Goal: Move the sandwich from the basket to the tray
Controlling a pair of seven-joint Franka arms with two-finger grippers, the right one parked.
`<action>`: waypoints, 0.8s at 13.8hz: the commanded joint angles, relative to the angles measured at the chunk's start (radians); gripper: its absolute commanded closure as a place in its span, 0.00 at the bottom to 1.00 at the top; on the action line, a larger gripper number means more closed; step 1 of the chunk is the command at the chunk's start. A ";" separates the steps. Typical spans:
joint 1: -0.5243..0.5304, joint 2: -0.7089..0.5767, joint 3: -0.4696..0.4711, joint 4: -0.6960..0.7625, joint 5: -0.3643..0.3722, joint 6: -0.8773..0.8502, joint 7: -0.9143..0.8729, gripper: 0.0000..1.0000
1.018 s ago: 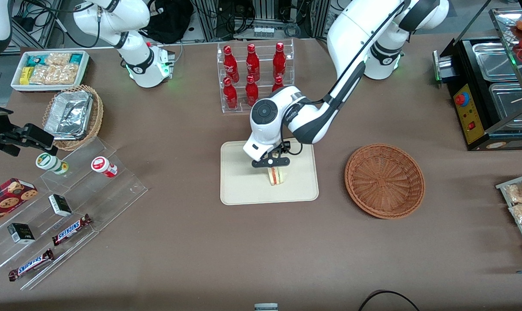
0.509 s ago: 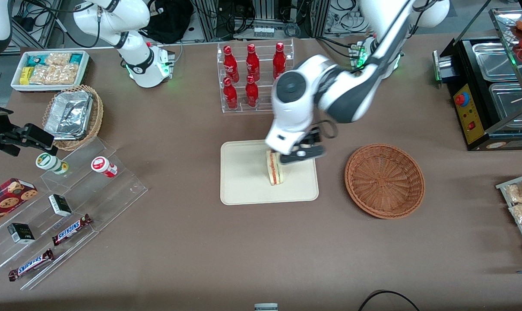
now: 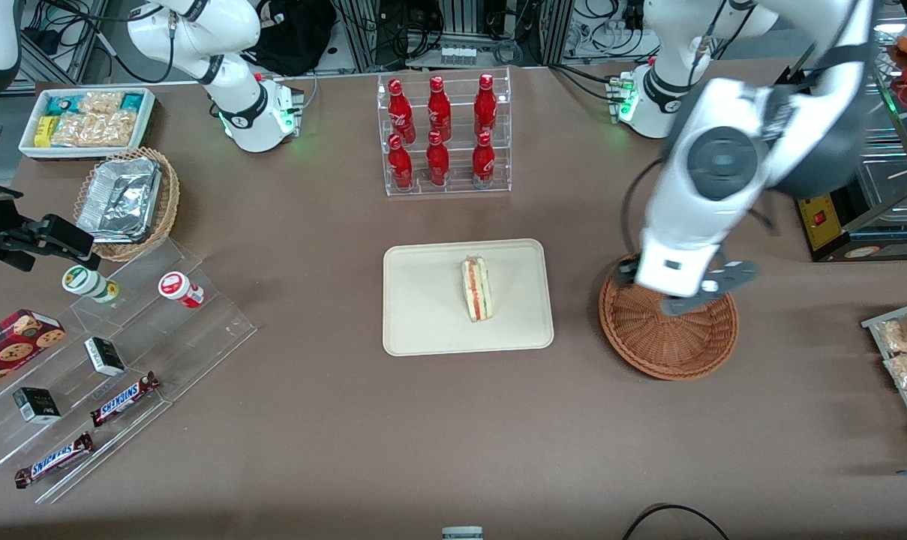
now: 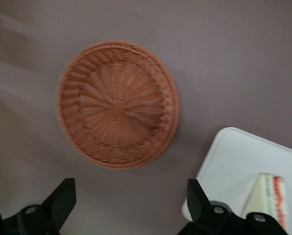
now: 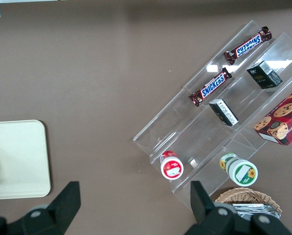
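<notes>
Front view: we see the sandwich lying on the tray at table centre. Our gripper hangs released, fingers spread with nothing between them, above the basket, which sits beside the tray toward the working arm's end.

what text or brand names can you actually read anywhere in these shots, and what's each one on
"SNICKERS": on two chocolate bars lying on the clear acrylic step stand.
Red bottles in the clear rack: white script, too small to read.
Small dark boxes, round-lidded jars, cookie box, snack packets: print unreadable.
No text on the sandwich, tray or basket.
The gripper, open and empty, is above the basket.
</notes>
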 commanded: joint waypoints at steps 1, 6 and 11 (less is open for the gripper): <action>0.092 -0.086 -0.012 -0.019 -0.056 -0.068 0.171 0.00; 0.197 -0.184 -0.010 -0.022 -0.121 -0.187 0.403 0.00; 0.240 -0.247 0.002 -0.033 -0.121 -0.269 0.570 0.00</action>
